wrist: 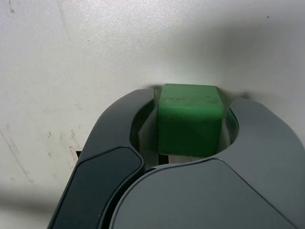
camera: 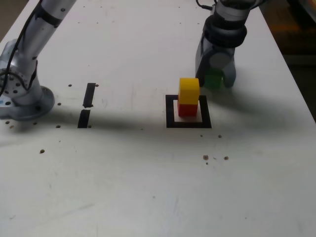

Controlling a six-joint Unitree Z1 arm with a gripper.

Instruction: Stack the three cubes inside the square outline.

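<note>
I see the square outline (camera: 170, 111), a black tape frame with a white centre, lying flat on the white table. Inside it stands the red cube (camera: 187, 110), upright, with the yellow cube (camera: 189, 90) stacked squarely on top and touching it. At about 1 o'clock from this stack, just outside the frame, sits the green cube (camera: 213, 80); in the wrist view the green cube (wrist: 189, 119) shows scuffed faces and rests against the table.
</note>
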